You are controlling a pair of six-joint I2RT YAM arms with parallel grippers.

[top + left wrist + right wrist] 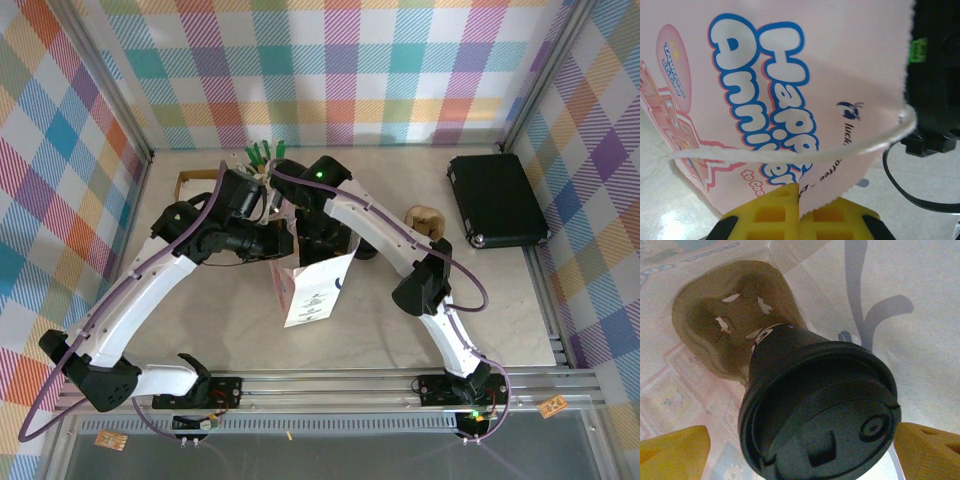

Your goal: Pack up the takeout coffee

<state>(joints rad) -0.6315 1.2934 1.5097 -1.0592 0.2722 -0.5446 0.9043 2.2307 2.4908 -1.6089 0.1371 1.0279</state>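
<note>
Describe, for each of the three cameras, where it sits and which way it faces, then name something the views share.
Top external: above and behind the arms, looking down at the table; both arms show, meeting at the paper bag.
Left wrist: on the left arm, facing the bag's printed side; the left gripper pinches its edge.
Right wrist: on the right arm, looking inside the bag at the takeout coffee, which the right gripper flanks, fingers apart; a brown carrier lies beyond.
Shared: all three show the bag.
</note>
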